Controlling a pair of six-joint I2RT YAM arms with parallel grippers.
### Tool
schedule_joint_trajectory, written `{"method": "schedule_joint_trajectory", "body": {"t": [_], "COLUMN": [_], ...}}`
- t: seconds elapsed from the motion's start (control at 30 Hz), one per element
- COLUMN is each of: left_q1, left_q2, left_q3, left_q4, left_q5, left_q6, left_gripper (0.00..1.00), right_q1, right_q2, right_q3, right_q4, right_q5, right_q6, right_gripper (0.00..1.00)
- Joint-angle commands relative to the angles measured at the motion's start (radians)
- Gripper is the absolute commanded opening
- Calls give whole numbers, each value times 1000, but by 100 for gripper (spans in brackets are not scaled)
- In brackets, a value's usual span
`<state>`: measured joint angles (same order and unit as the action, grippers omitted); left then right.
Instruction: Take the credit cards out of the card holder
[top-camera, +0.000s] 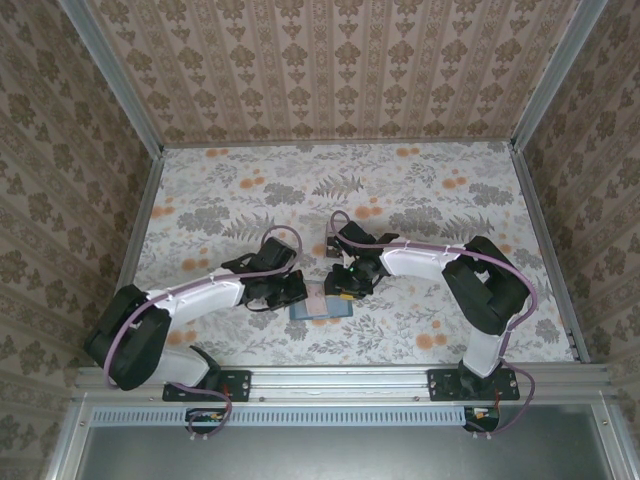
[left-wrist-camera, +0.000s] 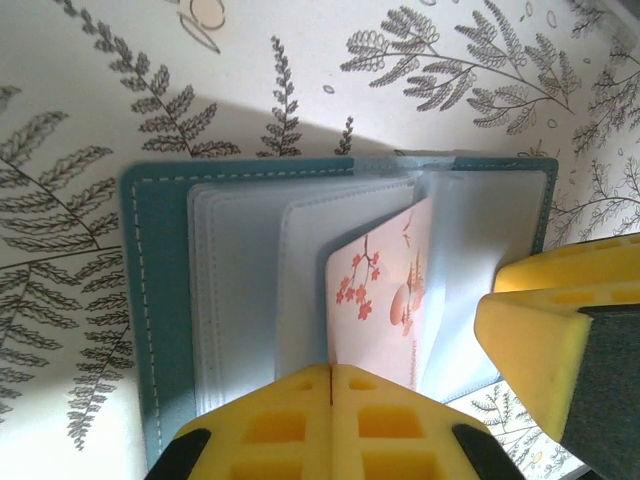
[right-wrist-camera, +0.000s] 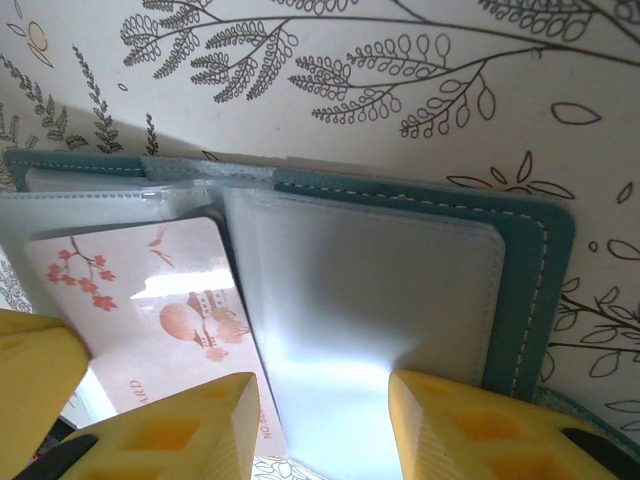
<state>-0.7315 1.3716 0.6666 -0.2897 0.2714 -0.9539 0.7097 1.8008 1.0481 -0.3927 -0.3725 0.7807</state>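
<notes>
Left claw clenched, right claw parted over open card holder, lying lengthwise left-right.

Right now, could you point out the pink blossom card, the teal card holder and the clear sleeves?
pink blossom card (left-wrist-camera: 385, 300), left wrist view, its printed face.
teal card holder (left-wrist-camera: 160, 300), left wrist view, its stitched left cover.
clear sleeves (right-wrist-camera: 370, 290), right wrist view, the flat top sleeve.

Card holder on table between left tool, right tool; card inside.
</notes>
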Motion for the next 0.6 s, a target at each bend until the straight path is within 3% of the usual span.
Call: {"method": "schedule_joint_trajectory", "body": {"t": [0.0,0.57], "left_q1": [-8,-121], "left_q2": [7,198], "left_q3": [67,250], "left_q4": [-113,-119], "left_q5": [-47,-16], "left_q6": [66,88], "left_gripper": [2,10], "right_q1": [2,10], "right_q2": [5,11], "right_q3": [0,-8], "right_q4": [-87,-69], "right_q5": [50,35], "right_q6": [-18,-11], "right_gripper": [41,40]}}
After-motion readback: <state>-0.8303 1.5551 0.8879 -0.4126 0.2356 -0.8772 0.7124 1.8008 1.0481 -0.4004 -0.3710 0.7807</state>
